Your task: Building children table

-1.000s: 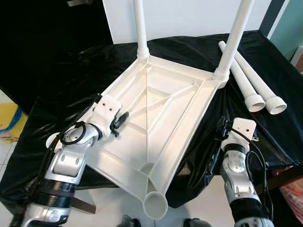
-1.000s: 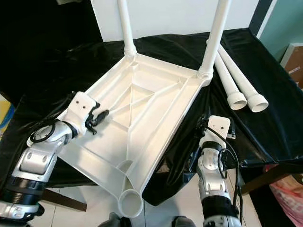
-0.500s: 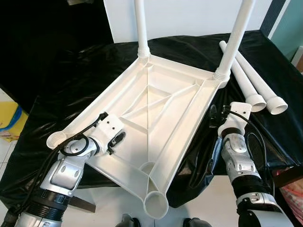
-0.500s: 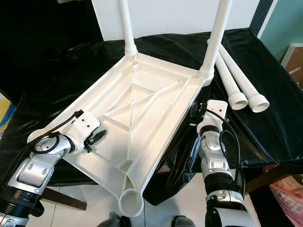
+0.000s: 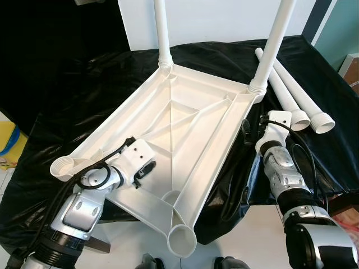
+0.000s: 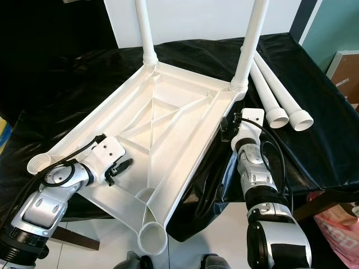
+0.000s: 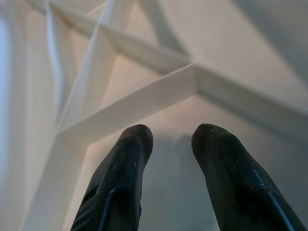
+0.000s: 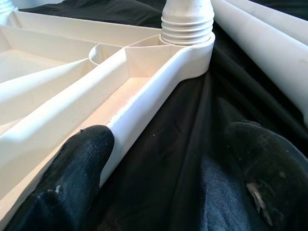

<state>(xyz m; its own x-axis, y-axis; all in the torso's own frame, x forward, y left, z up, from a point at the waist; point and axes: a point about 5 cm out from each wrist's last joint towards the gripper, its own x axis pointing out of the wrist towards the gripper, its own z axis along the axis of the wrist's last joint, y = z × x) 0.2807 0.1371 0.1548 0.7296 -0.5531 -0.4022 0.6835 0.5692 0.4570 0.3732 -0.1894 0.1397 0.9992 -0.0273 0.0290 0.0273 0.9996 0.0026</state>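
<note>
Two legs are already fitted upright into the far corner sockets of an upturned white plastic children's table, which lies ribbed underside up on a tabletop draped in black cloth. Seen from the head cameras, two loose legs lie side by side on the cloth, just beside the table's far right corner. Two near sockets stand empty: one at the near left corner, one at the nearest corner. The step in hand is judged to be fitting the third leg. The left gripper hovers over the underside near the left socket. The right gripper sits at the table's right rim.

From the left wrist camera, its fingers are seen slightly apart, holding nothing, above crossing ribs.

From the right wrist camera, the right fingers are seen spread wide, one against the rim, the other over the cloth. The next move is judged to call for a reach to a loose leg, a grasp, and alignment with an empty socket.

Leg tops are cut off by the frame; contact with the rim cannot be confirmed.
</note>
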